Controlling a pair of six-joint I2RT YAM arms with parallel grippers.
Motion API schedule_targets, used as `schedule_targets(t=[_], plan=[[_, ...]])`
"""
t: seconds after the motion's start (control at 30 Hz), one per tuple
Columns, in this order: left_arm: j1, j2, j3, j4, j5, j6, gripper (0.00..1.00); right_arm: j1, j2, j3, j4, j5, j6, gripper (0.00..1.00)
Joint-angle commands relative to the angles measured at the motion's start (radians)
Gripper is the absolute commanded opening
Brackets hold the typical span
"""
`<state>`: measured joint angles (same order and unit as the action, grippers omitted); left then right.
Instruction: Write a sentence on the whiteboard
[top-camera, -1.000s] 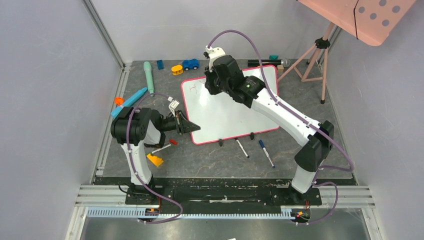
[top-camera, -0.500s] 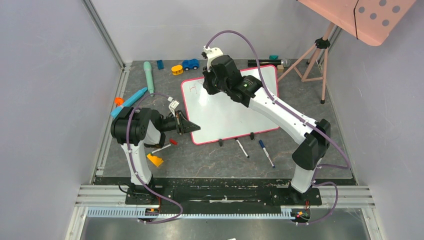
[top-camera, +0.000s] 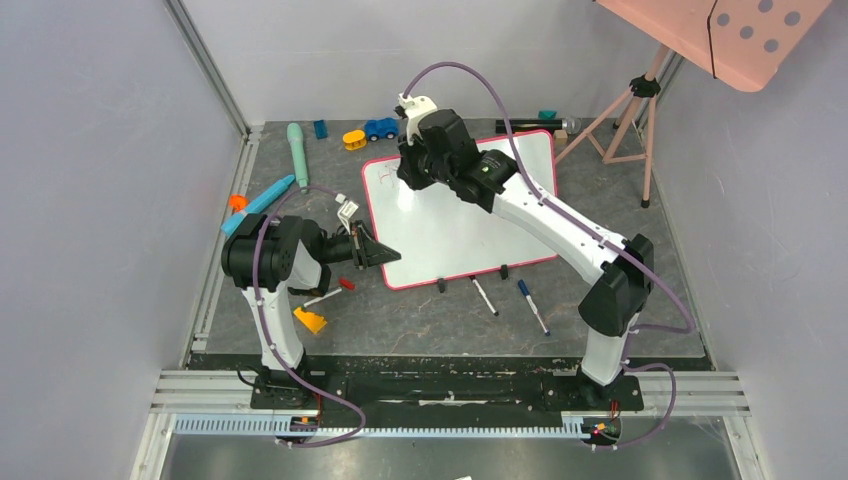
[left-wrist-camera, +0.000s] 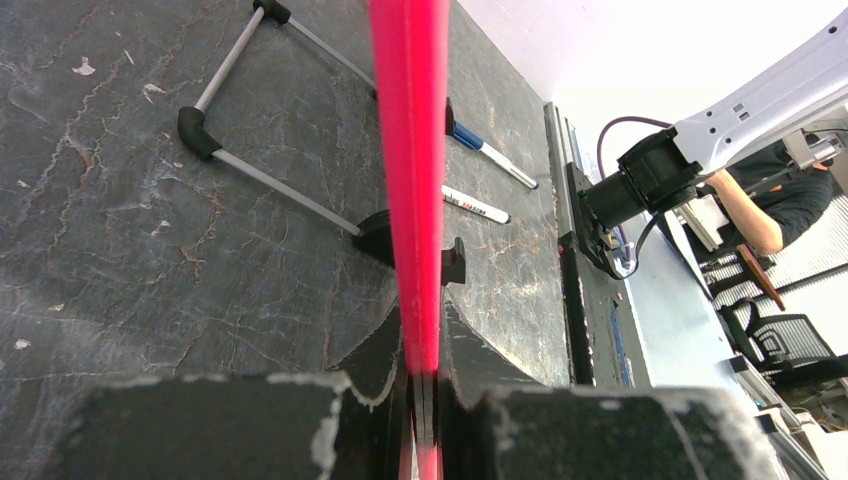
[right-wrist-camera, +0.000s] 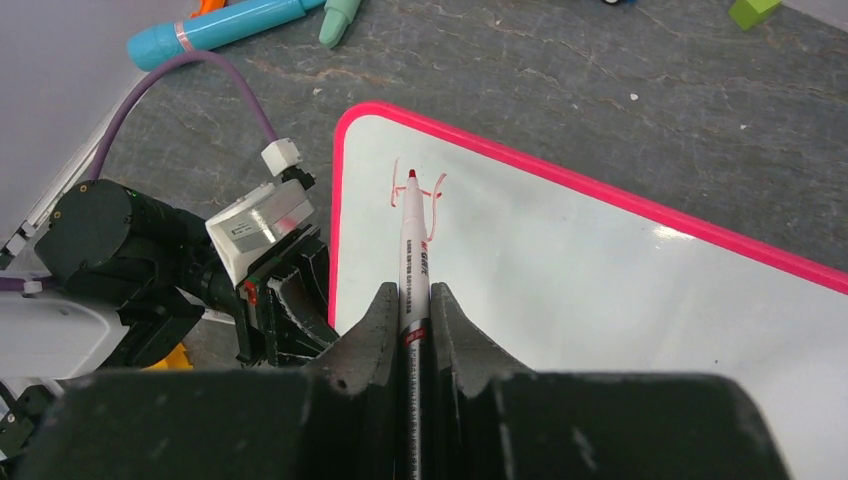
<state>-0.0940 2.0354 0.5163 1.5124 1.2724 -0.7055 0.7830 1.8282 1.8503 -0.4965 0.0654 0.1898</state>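
Two pens (top-camera: 484, 296) near whiteboard (top-camera: 450, 235) | left hand (left-wrist-camera: 421, 335) clamps whiteboard | right hand (right-wrist-camera: 412, 295) clamps marker (right-wrist-camera: 413, 235)

Dark grey cracked stone-look tabletop (top-camera: 420, 320), glossy white whiteboard with red-pink frame (top-camera: 450, 225) resting on it, its edge pinched between left gripper (top-camera: 392, 255) jaws, black-capped white marker (top-camera: 484, 296) and blue-capped white marker (top-camera: 533, 306) ahead of those jaws, orange plastic wedge (top-camera: 311, 320) behind them.
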Motion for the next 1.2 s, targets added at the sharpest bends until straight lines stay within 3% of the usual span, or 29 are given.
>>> schedule_targets(t=[0.0, 0.4, 1.17], plan=[[-0.008, -0.001, -0.01, 0.045, -0.01, 0.112, 0.02, 0.0, 0.019, 0.058, 0.02, -0.023, -0.012, 0.0], [-0.008, 0.002, -0.006, 0.045, -0.004, 0.108, 0.02, 0.0, -0.019, -0.01, -0.023, 0.083, -0.011, 0.0], [-0.01, -0.001, -0.006, 0.045, 0.001, 0.111, 0.02, -0.001, -0.012, -0.009, -0.042, 0.138, 0.002, 0.0]])
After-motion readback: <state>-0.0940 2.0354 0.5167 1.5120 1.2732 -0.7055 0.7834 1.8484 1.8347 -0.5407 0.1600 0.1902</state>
